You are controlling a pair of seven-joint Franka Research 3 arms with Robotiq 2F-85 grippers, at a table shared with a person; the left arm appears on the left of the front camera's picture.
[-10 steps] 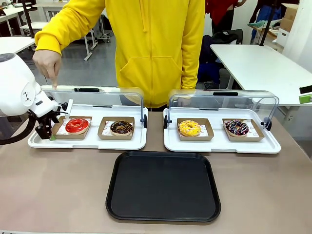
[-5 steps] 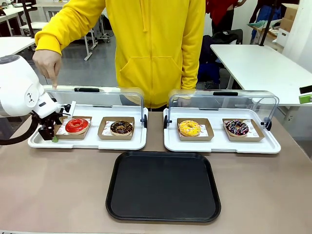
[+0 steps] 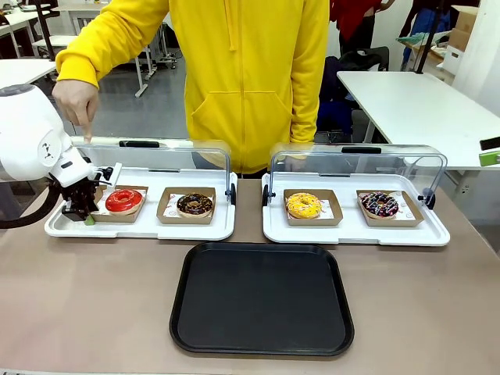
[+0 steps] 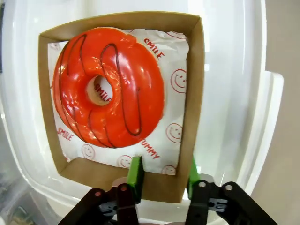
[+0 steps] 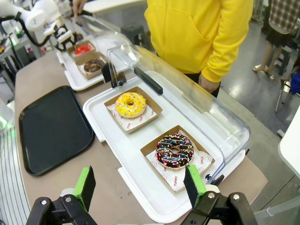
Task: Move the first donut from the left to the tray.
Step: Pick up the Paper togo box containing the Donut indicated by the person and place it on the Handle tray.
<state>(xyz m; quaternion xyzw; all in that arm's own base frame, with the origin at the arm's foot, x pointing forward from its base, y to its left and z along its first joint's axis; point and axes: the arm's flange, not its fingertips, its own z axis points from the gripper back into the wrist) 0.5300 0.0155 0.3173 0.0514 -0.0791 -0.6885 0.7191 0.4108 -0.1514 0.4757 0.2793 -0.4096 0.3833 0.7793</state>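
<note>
- Left wrist view: the left gripper (image 4: 164,172) is closed on the near wall of the small cardboard tray (image 4: 196,93), close to a corner, with one green pad inside and one outside. I judge the hold thin and off-centre.
- The red donut (image 4: 108,86) lies on printed paper inside that cardboard tray, and neither pad touches it. It is at the left end of the left white tray (image 3: 141,231), whose clear lid (image 3: 156,156) stands open behind.
- Recommendation: lift slowly and keep the cardboard level. A corner hold may let the far side sag and the donut slide.
- Rise above the white tray's rim before moving sideways, keeping off the chocolate donut (image 3: 194,204) next to it.
- Destination: the black tray (image 3: 262,301) lies bare on the robot's side of the white trays. Set the load down flat before letting go.
- The person's hand (image 3: 76,101) points down above the lid, so avoid lifting towards it.
- The right gripper (image 5: 138,187) is open and holds nothing.
</note>
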